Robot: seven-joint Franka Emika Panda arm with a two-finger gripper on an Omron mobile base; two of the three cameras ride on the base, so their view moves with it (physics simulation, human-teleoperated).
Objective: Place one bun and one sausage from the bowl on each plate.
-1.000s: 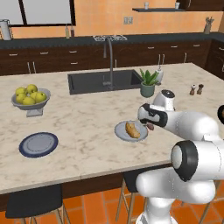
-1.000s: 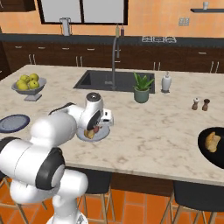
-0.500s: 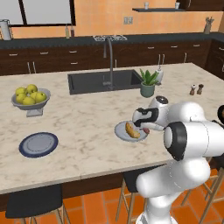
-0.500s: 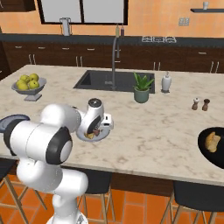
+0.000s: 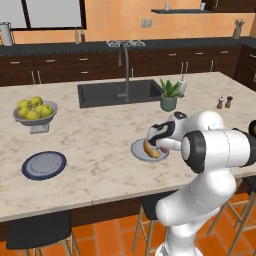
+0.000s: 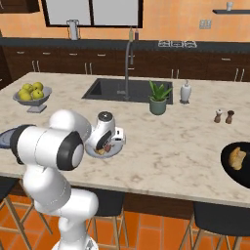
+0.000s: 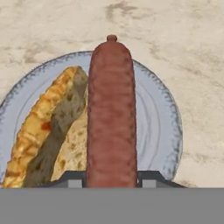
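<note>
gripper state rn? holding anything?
Gripper: closed on a sausage, held over the pale plate beside the bun lying on it.

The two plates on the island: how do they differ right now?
The pale plate under the gripper already holds a bun, and the gripper holds a sausage over it; the dark-rimmed plate holds nothing. The pale plate is light grey-blue all over; the other has a darker blue rim. The dark-rimmed plate lies nearer the apple bowl. Both are small, round, flat, and lie on the marble counter.
</note>
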